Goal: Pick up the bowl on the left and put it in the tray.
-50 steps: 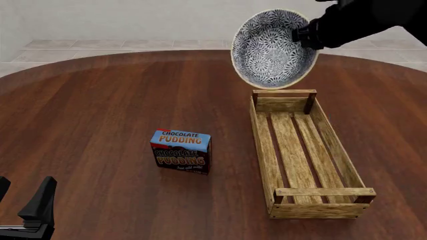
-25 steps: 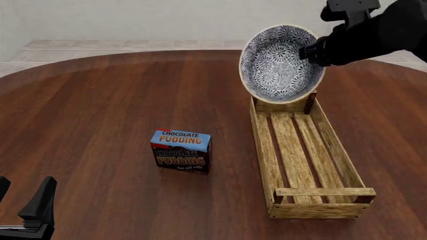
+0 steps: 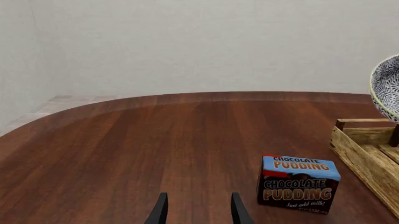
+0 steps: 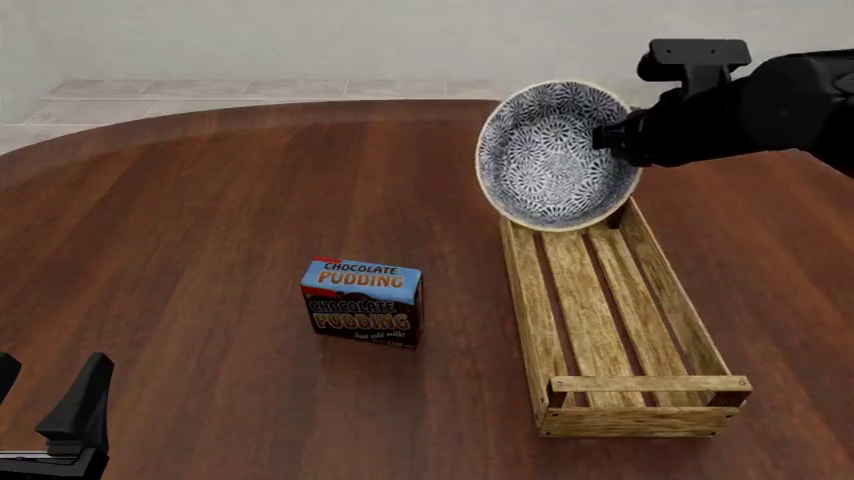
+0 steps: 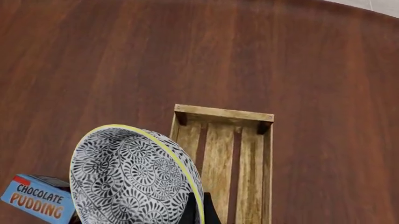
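The blue-and-white patterned bowl (image 4: 551, 155) hangs tilted on its side in the air, its lower rim just over the far end of the light-wood tray (image 4: 531, 300). My right gripper (image 4: 611, 136) is shut on the bowl's right rim. The right wrist view shows the bowl (image 5: 128, 182) pinched at its rim by the right gripper (image 5: 196, 211), with the tray (image 5: 252, 154) on the table below. My left gripper (image 4: 47, 398) stands open near the table's front left corner, holding nothing. In the left wrist view, the left gripper (image 3: 198, 212) is open, and the bowl (image 3: 388, 88) and tray (image 3: 361, 149) appear at the frame's edge.
A chocolate pudding box (image 4: 362, 302) stands upright on the dark wood table (image 4: 200, 220), left of the tray. It also shows as the pudding box (image 3: 298, 183) in the left wrist view and the pudding box (image 5: 37, 199) in the right wrist view.
My right gripper has carried the bowl downward and slightly right, from high above the table to just over the tray's far end. The left arm has not moved.
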`<action>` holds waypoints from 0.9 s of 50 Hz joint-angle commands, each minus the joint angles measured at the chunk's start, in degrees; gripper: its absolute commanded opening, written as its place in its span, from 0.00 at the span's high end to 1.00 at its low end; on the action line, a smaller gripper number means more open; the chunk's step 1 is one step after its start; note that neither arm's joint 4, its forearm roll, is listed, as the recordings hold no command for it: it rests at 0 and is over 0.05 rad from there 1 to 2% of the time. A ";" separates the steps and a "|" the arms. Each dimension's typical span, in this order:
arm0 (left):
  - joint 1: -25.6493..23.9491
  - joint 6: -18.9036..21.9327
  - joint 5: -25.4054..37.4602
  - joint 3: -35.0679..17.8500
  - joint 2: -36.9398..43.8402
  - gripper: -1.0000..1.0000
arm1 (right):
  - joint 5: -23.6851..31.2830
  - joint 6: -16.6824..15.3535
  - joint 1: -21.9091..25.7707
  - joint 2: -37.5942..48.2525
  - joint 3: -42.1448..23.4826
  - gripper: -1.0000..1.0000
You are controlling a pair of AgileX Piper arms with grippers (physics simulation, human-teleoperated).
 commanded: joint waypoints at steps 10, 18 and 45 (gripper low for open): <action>0.01 0.00 0.00 0.00 0.00 0.00 | -3.00 2.77 -1.81 -0.75 3.93 1.00; 0.01 0.00 0.00 0.00 0.00 0.00 | -3.25 3.38 -2.02 -1.61 4.88 1.00; 0.00 -0.01 0.00 0.00 0.00 0.00 | -8.06 8.40 -3.86 -1.66 11.33 1.00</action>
